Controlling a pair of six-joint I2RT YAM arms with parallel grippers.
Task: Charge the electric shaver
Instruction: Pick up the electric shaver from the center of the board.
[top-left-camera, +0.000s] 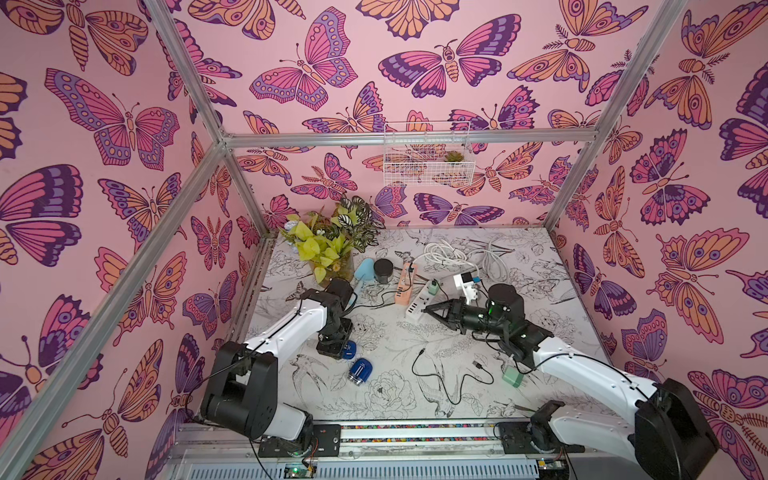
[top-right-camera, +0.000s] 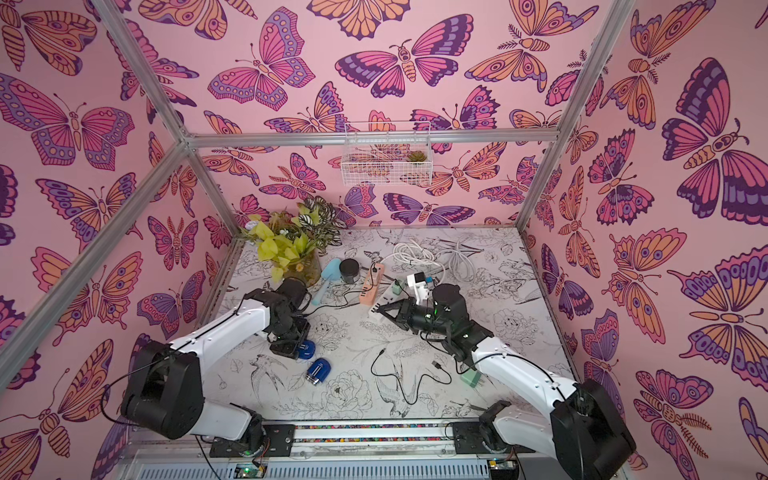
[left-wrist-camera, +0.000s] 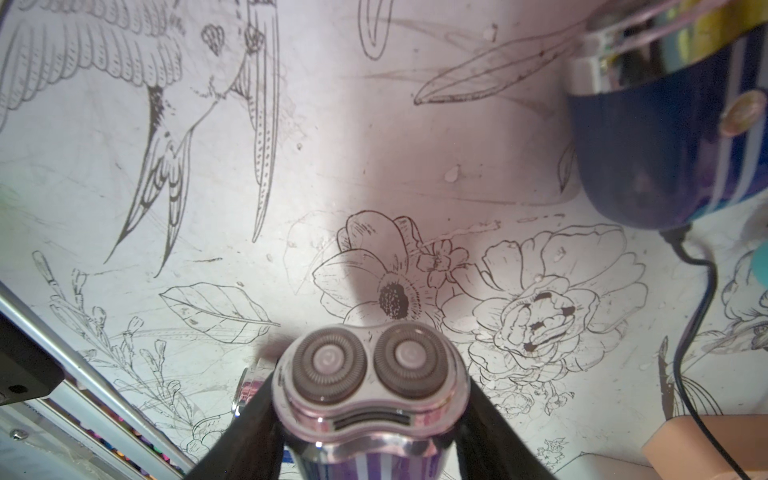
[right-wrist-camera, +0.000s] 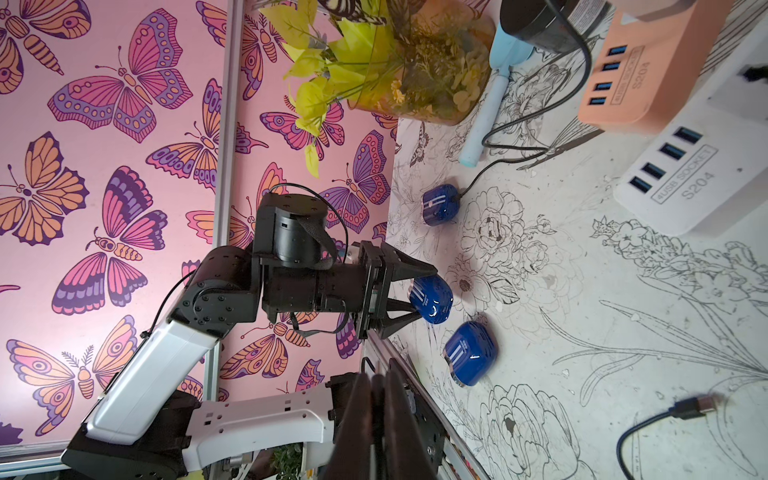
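Left end effector (right-wrist-camera: 424, 297) is clamped on a blue shaver (left-wrist-camera: 370, 386); right end effector (top-left-camera: 428, 310) is closed, empty, near the white strip (right-wrist-camera: 685, 178).

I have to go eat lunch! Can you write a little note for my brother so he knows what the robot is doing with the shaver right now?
Left end effector: shut on a blue shaver.
Right end effector: shut, empty, near the white power strip.
Loose black cable: on the table, both ends free.
Another shaver lies beside the held one; a third shaver already has a cable in it.
Done: shaver gripped.
Left: plug cable into shaver and power strip.
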